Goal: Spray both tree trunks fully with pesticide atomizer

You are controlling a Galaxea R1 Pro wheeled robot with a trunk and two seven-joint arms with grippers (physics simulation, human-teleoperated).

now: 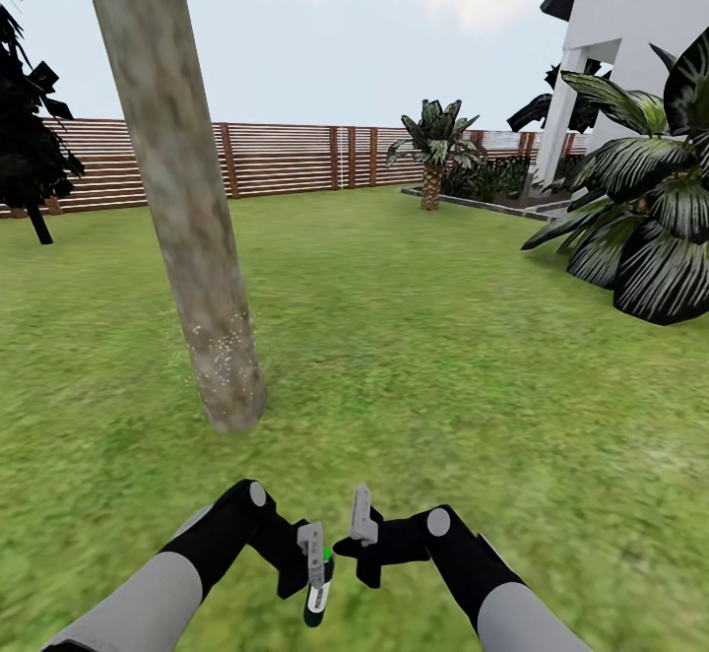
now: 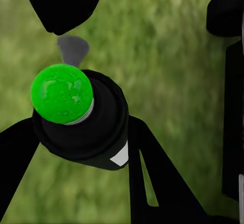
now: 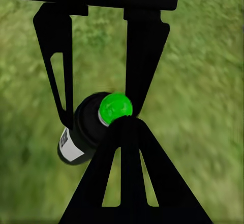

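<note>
Your tree (image 1: 187, 238) trunk cut off at twelve o'clock, crown unseen, your pesticide atomizer (image 1: 317, 588) half hidden behind the left gripper (image 1: 313, 573), label unreadable, three o'clock palm (image 1: 650, 209) clipped by the edge

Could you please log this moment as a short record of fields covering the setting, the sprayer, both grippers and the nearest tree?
setting: grass lawn, wooden fence, white house
pesticide atomizer: green-capped dark body, held off the grass
left gripper: jaws closed around the atomizer
right gripper: beside the left one, holding nothing; jaw state unclear
tree trunk: ahead-left, pale specks near its base
palm: by the fence
</note>
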